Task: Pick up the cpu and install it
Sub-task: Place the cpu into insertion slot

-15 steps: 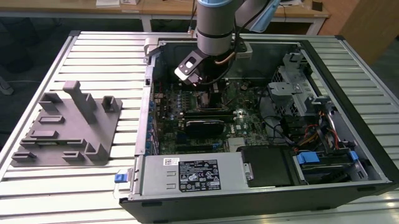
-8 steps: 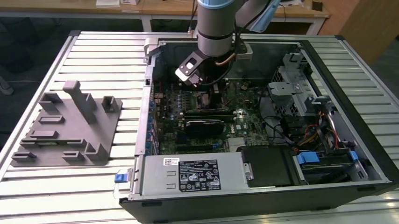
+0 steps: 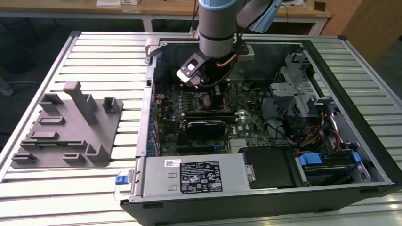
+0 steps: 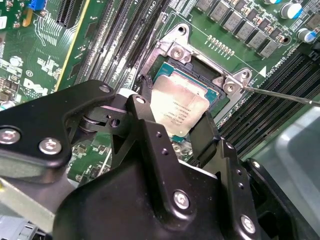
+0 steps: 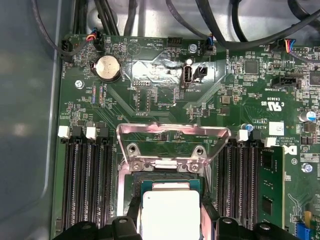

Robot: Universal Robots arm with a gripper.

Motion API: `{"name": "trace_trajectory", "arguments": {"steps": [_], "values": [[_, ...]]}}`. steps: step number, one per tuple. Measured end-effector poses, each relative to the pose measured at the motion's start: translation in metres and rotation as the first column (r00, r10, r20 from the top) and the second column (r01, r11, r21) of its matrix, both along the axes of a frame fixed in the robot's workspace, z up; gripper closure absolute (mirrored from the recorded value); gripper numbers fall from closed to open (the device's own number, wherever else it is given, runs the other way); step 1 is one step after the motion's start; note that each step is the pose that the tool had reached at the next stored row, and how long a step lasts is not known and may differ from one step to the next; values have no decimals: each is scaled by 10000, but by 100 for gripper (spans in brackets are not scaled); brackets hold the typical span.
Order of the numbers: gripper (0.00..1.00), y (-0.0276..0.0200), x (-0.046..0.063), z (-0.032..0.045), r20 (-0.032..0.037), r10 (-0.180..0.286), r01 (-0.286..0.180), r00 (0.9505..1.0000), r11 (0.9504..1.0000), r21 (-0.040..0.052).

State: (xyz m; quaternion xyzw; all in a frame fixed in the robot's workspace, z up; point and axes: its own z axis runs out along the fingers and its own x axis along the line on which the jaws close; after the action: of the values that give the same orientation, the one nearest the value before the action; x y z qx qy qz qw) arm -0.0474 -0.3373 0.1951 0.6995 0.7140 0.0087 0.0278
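The black tool [image 4: 174,114] is clamped on the cpu [image 4: 181,102], with a finger [image 4: 145,95] pressed to each of two opposite edges of the pale silvery square, as both wrist views show. A thin green rim shows round the chip's metal top. In the first wrist view the tool [image 5: 171,222] holds the cpu [image 5: 170,210] flat over the open socket [image 5: 137,190]. Whether the chip is seated in it or held just above it cannot be told.

Just past it, the socket's shiny metal cover [image 5: 172,132] is swung back and stands open over the green circuit board [image 5: 160,97]. In the second wrist view a thin wire lever [image 4: 280,94] juts out from beside the socket. Rows of dark memory slots [image 5: 85,185] flank the socket on both sides, and one of them is filled with a green memory stick [image 5: 270,185]. Farther along the board sits a round coin battery [image 5: 108,67], with black cables [image 5: 150,15] trailing past the board's edge.

In the exterior view the grey arm [image 3: 217,28] reaches down into an open computer case [image 3: 264,205], which lies on its side on a slatted metal counter [image 3: 94,52]. A grey plastic block [image 3: 69,127] with upright posts rests on the counter at the exterior view's left, well apart from the case. Wooden desks [image 3: 169,8] stand beyond.
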Motion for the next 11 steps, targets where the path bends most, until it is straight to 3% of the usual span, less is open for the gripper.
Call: {"name": "trace_trajectory", "arguments": {"steps": [11], "values": [[45,13,-1,-39,-6,-3,3,10000,10000,-9]]}}
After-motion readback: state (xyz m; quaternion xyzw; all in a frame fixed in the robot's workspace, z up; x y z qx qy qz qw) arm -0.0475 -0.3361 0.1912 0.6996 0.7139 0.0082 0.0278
